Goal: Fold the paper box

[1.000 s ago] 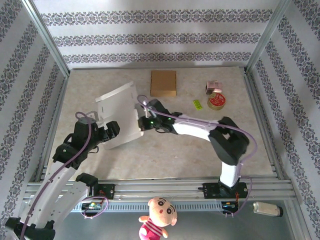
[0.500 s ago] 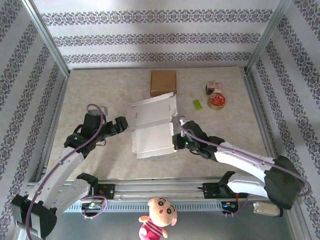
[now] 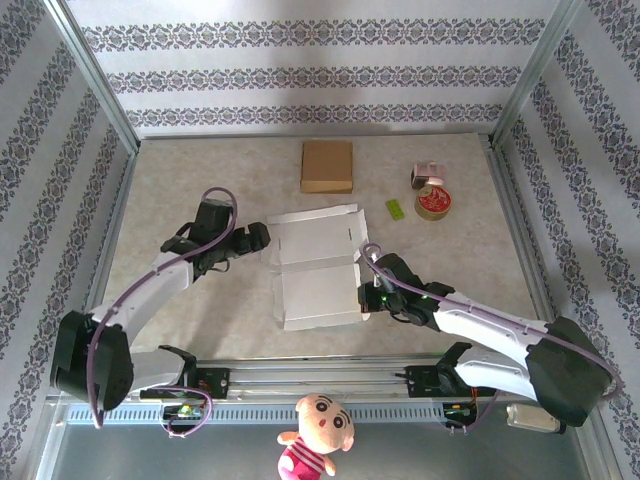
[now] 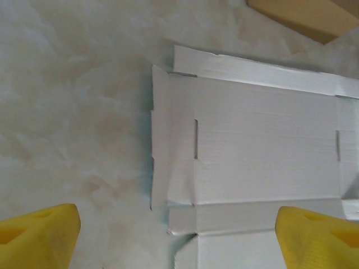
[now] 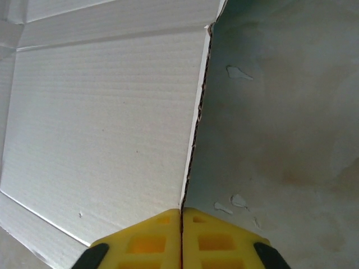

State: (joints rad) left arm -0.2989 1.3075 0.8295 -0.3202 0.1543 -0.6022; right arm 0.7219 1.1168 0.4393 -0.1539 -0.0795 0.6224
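While the right gripper (image 5: pixel 182 217) pinches the box's (image 3: pixel 315 270) right edge, the left gripper (image 3: pixel 260 238) waits spread beside its left edge.

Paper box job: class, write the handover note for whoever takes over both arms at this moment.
Left gripper: open, fingers spread at the left edge of the paper box, holding nothing.
Right gripper: shut on the box's right edge.
Box: opened out, roughly flat, on the table.
Done: sheet laid out and pinched.
Left: all the folding.
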